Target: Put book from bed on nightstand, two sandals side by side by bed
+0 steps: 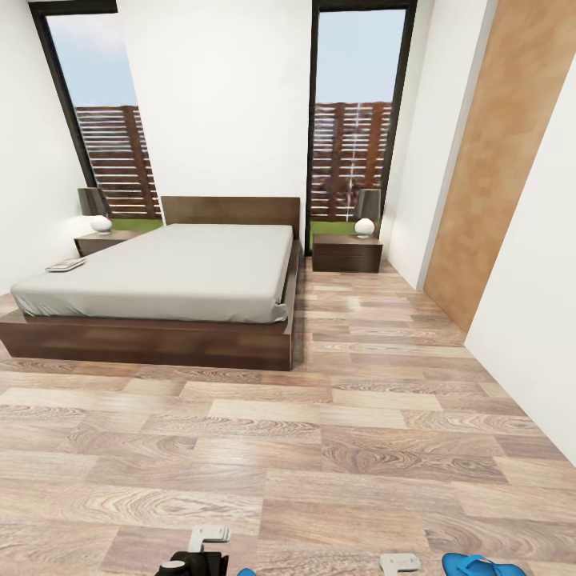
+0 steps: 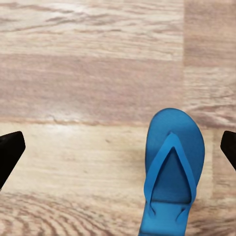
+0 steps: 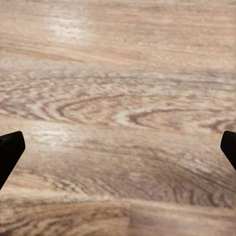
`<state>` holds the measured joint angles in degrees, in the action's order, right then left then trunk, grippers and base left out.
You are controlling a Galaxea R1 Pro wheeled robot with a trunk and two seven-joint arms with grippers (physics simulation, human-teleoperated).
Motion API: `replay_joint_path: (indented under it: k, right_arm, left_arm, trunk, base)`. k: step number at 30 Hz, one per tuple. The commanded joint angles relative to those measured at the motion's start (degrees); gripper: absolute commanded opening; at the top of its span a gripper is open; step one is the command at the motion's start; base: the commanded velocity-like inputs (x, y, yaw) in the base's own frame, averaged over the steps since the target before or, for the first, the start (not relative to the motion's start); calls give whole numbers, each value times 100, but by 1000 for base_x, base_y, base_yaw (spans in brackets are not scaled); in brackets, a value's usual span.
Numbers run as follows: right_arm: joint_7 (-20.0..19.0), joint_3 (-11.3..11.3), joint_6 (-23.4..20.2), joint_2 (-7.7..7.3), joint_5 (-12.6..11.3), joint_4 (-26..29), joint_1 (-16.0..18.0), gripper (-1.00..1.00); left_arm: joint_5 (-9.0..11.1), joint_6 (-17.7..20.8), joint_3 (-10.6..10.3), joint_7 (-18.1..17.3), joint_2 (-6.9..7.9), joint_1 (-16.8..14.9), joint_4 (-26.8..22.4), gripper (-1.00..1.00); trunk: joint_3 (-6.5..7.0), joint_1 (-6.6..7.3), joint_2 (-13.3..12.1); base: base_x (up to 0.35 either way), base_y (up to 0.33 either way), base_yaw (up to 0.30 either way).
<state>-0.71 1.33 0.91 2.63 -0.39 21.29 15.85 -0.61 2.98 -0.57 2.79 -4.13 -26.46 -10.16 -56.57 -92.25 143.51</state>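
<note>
Your left claw and right claw both hung wide open above the floor, one sandal lying under the left; the book rested on the bed

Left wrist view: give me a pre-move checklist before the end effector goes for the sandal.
1. Left end effector open: ok, fingers wide apart.
2. Sandal between the fingers: ok, though off-centre.
3. Sandal lying flat, strap up, on the floor: ok.
4. Second sandal located: ok, at the head view's lower edge.
5. Right end effector free: ok, open over bare planks.
6. Book on the bed: not ok, unmoved.
</note>
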Motion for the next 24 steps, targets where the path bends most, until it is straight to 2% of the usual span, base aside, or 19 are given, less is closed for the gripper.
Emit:
replay_joint_path:
  k: [1, 15, 24]
  right_arm:
    - [-8, 13, 11, -1, -3, 0, 1, 100]
    - [-16, 20, 14, 9, 8, 6, -2, 100]
    - [-17, 20, 14, 11, 11, 7, -3, 100]
  left_arm:
    - [-7, 32, -8, 20, -3, 0, -1, 100]
    - [-9, 33, -9, 12, -8, 0, 36, 100]
    - [-9, 31, -7, 11, -7, 0, 39, 100]
  trunk:
    - [-5, 1, 2]
    - [-5, 1, 2]
    - [-5, 1, 2]
  base:
    - [0, 0, 0]
    - [0, 0, -2]
    - [0, 0, -133]
